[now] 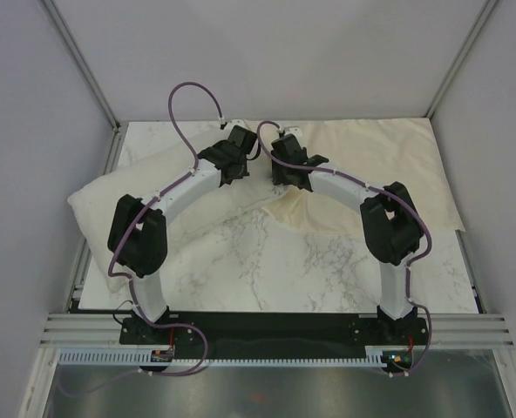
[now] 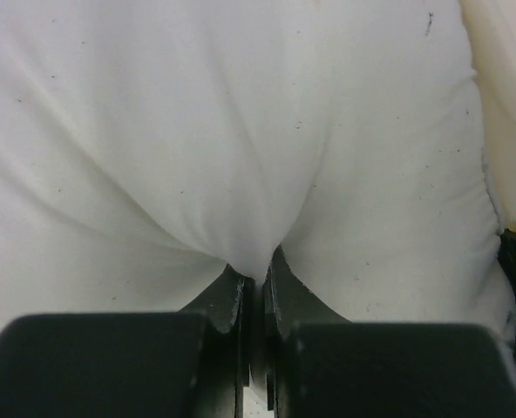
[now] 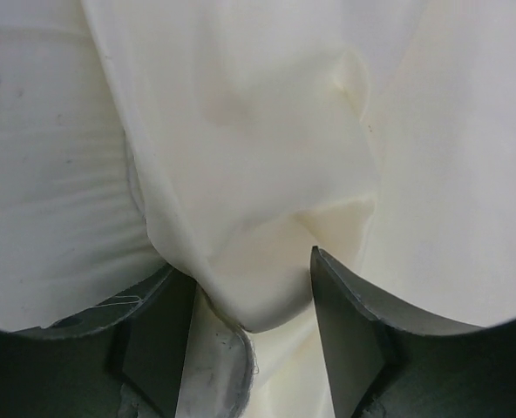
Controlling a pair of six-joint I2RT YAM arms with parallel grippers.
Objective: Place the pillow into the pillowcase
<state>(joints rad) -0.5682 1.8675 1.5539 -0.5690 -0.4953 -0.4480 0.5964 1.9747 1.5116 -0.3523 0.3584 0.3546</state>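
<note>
Cream pillowcase (image 1: pixel 397 165), white pillow (image 1: pixel 97 205), both arms reaching forward.
Left fingers (image 2: pixel 232 300) pinch the pillow; right fingers (image 3: pixel 341 300) gape around a pillowcase fold.

Marble-patterned table (image 1: pixel 284 261) carries two items: pillow (image 1: pixel 101 205), lying under and left of the left gripper (image 1: pixel 234 164); pillowcase (image 1: pixel 389 157), spread beneath and right of the right gripper (image 1: pixel 290 170).

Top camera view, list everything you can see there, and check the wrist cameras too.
table: one, white marble pattern, under everything
pillow: one, off-white, left side of the table
pillowcase: one, cream, far right of the table, wrinkled
arms: two (left arm, right arm), white and black, meeting at the far middle
left end effector: one, black, shut on the pillow
right end effector: one, black, open around a pillowcase fold
</note>
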